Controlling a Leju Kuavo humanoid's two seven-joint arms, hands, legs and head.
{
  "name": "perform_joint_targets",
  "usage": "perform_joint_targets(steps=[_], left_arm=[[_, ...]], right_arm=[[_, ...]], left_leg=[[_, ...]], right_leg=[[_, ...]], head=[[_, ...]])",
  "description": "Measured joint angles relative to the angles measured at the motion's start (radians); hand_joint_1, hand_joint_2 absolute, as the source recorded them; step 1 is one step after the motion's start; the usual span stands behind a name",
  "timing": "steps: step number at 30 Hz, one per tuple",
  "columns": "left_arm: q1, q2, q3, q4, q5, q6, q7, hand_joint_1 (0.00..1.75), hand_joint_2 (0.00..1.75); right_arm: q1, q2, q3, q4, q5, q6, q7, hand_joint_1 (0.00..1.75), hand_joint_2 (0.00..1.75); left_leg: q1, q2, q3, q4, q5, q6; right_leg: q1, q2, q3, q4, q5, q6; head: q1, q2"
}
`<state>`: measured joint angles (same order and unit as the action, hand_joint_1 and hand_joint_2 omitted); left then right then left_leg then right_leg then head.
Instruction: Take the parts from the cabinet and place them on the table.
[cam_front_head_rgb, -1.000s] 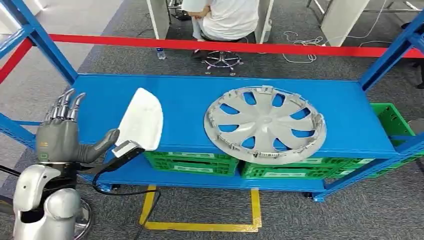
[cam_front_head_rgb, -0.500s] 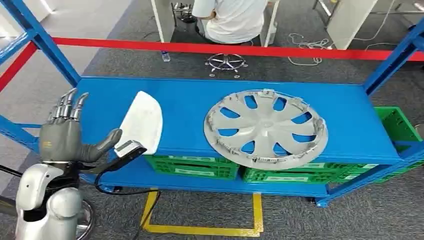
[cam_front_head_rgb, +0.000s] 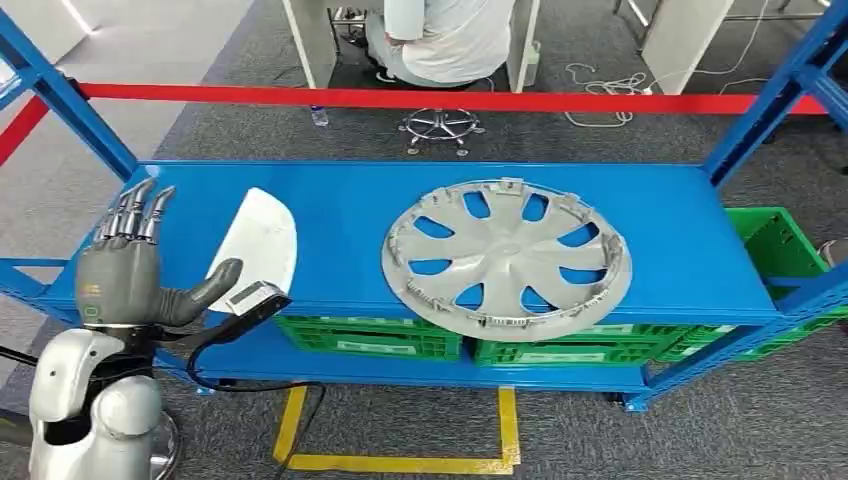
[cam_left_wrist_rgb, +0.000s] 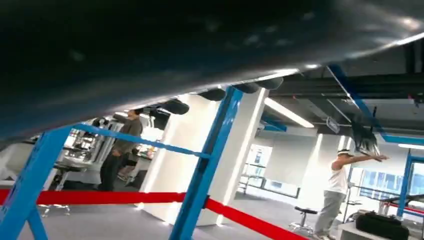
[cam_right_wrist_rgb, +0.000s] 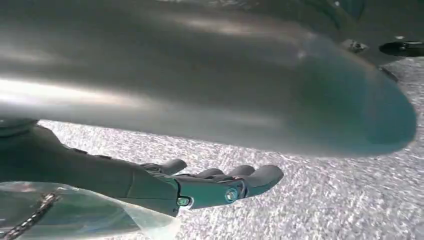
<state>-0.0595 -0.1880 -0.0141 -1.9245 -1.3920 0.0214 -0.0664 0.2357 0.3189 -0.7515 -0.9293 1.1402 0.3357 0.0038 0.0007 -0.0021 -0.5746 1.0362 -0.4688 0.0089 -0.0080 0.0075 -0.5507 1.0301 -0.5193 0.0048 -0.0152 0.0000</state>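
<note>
Left robot hand (cam_front_head_rgb: 125, 275) is hovering off the left end of the blue metal shelf (cam_front_head_rgb: 340, 215), fingers spread apart and holding nothing. Right robot hand (cam_right_wrist_rgb: 220, 185) is hanging over grey carpet, fingers loosely apart, nothing in them. Big silver plastic wheel cover (cam_front_head_rgb: 506, 256) is lying flat, overhanging the shelf's front edge; white curved plastic panel (cam_front_head_rgb: 259, 243) is lying near the front-left corner.

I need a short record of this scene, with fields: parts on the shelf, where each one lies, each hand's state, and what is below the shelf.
parts: white panel; grey wheel cover
place: both lie flat on the blue shelf, panel to the left, cover near the middle, apart
left hand: raised at the shelf's left end, fingers spread, holds nothing
right hand: open, holds nothing, grey carpet behind it
below shelf: green crates
</note>
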Motion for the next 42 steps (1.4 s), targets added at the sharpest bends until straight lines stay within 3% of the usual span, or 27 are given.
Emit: perform_joint_targets(steps=[3,4,5,11,14,29,30,42], left_arm=[[0.0,0.0,0.0,0.0,-0.001,0.0,0.0,0.0,0.0],[0.001,0.0,0.0,0.001,-0.001,0.0,0.0,0.0,0.0],[0.001,-0.002,-0.001,0.001,0.002,-0.001,0.0,0.0,0.0],[0.002,-0.003,0.003,0.001,0.028,-0.001,-0.006,0.0,0.0],[0.002,-0.003,0.004,0.001,0.028,-0.001,-0.006,0.0,0.0],[0.005,-0.003,0.003,0.02,-0.003,-0.043,0.013,0.0,0.0],[0.005,-0.003,0.003,0.023,-0.004,-0.043,0.013,0.0,1.75],[0.02,-0.002,0.003,0.105,-0.087,-0.053,0.021,0.0,1.75]], right_arm=[[0.001,0.0,0.0,0.0,0.0,0.0,0.002,0.0,0.0],[0.002,0.0,0.0,0.0,-0.001,0.001,0.002,0.0,0.0],[0.002,0.0,0.0,-0.002,-0.001,0.0,0.003,0.0,0.0],[0.003,0.0,0.0,-0.004,-0.003,0.0,0.003,0.0,0.0],[0.003,0.0,0.001,-0.005,-0.004,0.001,0.004,0.0,0.0],[0.011,0.0,0.024,-0.016,-0.034,0.002,0.026,0.0,0.0],[0.011,0.0,0.024,-0.016,-0.034,0.002,0.026,0.0,0.0],[0.01,0.0,0.024,-0.016,-0.013,0.001,0.011,0.0,0.0]], left_leg=[[-0.002,-0.002,-0.002,-0.013,-0.008,-0.001],[0.003,-0.003,0.0,-0.022,0.0,-0.022],[0.001,-0.003,0.0,-0.022,-0.001,-0.022],[-0.002,-0.003,0.0,-0.021,-0.004,-0.011],[-0.002,-0.003,0.0,-0.021,-0.005,-0.008],[0.0,-0.003,0.001,-0.021,-0.003,-0.007],[0.0,-0.003,0.001,-0.021,-0.003,-0.007],[0.001,-0.002,0.001,-0.021,-0.003,-0.007]], right_leg=[[-0.003,-0.007,-0.003,-0.01,0.005,0.013],[0.0,-0.007,-0.003,-0.006,0.002,-0.009],[0.0,-0.008,-0.002,-0.008,0.005,-0.018],[-0.003,-0.006,0.004,-0.023,0.011,-0.007],[-0.004,-0.006,0.006,-0.027,0.012,0.009],[-0.001,-0.006,0.005,-0.026,0.013,0.013],[-0.001,-0.006,0.005,-0.026,0.013,0.013],[-0.001,-0.006,0.005,-0.026,0.012,0.012]], head=[[0.0,0.0],[0.004,0.0],[0.006,0.0],[0.006,0.0],[0.005,0.0],[0.005,0.0],[0.005,0.0],[0.005,0.0]])
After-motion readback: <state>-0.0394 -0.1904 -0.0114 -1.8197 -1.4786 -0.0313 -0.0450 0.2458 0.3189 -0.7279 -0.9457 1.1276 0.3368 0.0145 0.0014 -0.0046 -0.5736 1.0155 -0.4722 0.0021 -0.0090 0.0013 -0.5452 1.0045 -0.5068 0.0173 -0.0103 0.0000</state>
